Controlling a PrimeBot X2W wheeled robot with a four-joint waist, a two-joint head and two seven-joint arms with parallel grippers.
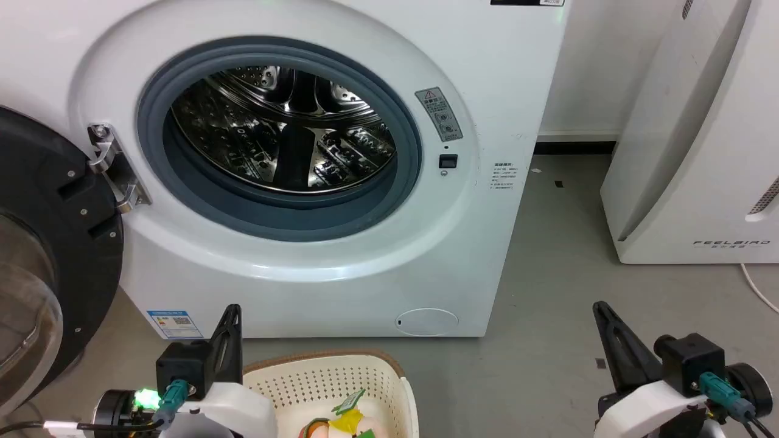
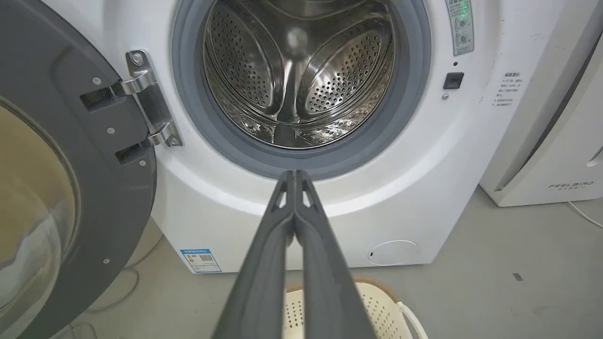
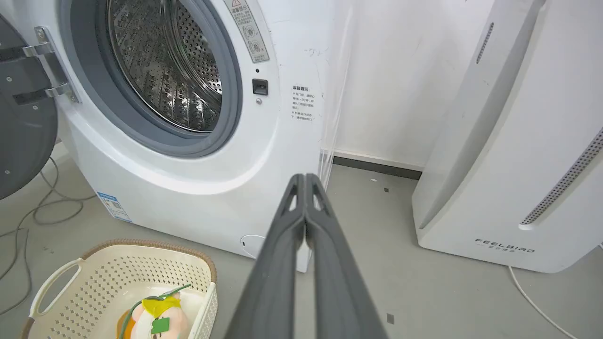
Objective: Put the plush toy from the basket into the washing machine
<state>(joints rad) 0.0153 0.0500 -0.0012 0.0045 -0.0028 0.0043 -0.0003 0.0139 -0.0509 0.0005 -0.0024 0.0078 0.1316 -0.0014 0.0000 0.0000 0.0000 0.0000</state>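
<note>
The plush toy (image 3: 158, 315), pale pink with yellow cloth and a green tag, lies inside the cream perforated basket (image 3: 108, 273) on the floor before the washing machine (image 1: 426, 261). The head view catches its top (image 1: 344, 423) in the basket (image 1: 304, 380). The machine's door (image 1: 55, 243) hangs open at the left, and the steel drum (image 1: 286, 128) holds nothing I can see. My left gripper (image 2: 295, 173) is shut and empty, raised above the basket (image 2: 372, 301), fingers pointing at the gasket's lower edge. My right gripper (image 3: 305, 176) is shut and empty, to the right of the basket.
A white FEELBIRD appliance (image 1: 700, 152) stands to the right of the machine, with a strip of grey floor (image 1: 548, 274) between them. A white cable (image 1: 758, 289) trails from it. Grey cables (image 3: 33, 212) lie on the floor under the open door.
</note>
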